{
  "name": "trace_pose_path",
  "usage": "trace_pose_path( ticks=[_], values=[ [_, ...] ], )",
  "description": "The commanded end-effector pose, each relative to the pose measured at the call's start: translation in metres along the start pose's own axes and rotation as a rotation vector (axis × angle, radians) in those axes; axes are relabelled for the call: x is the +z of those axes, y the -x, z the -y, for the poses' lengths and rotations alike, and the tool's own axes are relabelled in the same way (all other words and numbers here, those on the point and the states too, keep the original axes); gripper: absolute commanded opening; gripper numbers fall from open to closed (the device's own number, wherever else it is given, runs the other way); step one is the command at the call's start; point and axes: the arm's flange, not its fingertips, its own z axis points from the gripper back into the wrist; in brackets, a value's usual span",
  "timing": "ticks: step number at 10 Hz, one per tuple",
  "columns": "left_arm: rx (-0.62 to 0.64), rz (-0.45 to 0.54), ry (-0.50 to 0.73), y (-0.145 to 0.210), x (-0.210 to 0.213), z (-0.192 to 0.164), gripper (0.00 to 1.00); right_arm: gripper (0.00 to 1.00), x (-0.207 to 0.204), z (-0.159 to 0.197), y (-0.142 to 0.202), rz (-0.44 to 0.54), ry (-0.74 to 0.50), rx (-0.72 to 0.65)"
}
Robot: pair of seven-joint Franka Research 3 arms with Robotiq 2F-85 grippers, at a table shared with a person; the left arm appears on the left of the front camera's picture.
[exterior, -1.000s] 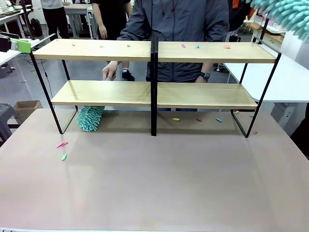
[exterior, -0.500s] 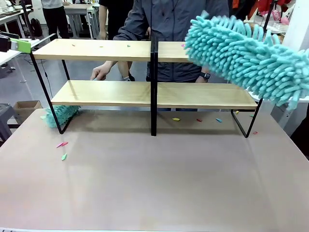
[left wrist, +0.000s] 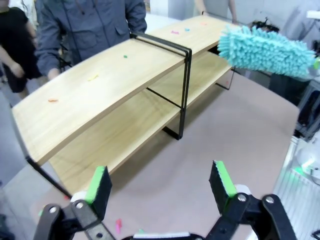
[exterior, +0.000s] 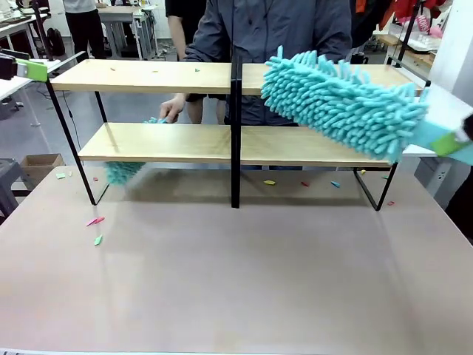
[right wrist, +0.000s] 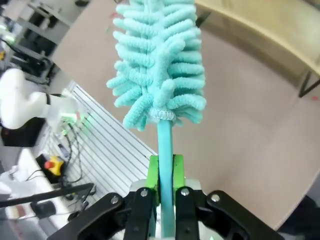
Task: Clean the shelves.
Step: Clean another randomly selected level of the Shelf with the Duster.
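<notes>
Two-arm table scene, with every place given relative to the shelves.

The shelves stand across the far half of the table: two light wooden boards on a thin black frame with a black centre upright; the left wrist view shows them at a slant, and the right wrist view shows one corner.

Right gripper: jaws clamped on the thin teal handle of the large duster, green pads pressed against both sides of the handle.

The large duster hangs in the air before the right half of the shelves, tilted, its fluffy head crossing the top board's front edge; whether it touches the board cannot be told; it also shows from the left wrist.

Left gripper: jaws spread wide, nothing between the pads, out past the left end of the shelves and above the table.

A person in a dark jacket stands behind the shelves; one hand is behind the left half of the lower board, holding a small duster.

The small duster, blurred, is moving beneath the left end of the lower board.

Coloured paper scraps: a few on the top board; several on the table under the right half; two in front of the left end.
</notes>
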Motion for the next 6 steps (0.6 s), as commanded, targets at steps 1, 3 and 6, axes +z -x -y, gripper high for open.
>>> trace_pose_path(
  ticks=[1, 3, 6],
  values=[
    [0.005, 0.000, 0.005, 0.000, -0.001, 0.000, 1.00, 0.13, 0.000, 0.008, -0.027, -0.180, -0.059, 0.035],
    [0.005, 0.000, 0.005, 0.000, -0.001, 0.000, 1.00, 0.13, -0.029, 0.020, -0.027, -0.452, -0.113, 0.002],
    [0.005, 0.000, 0.005, 0.000, -0.001, 0.000, 1.00, 0.13, -0.097, 0.051, -0.032, -0.382, 0.003, -0.170]
  ],
)
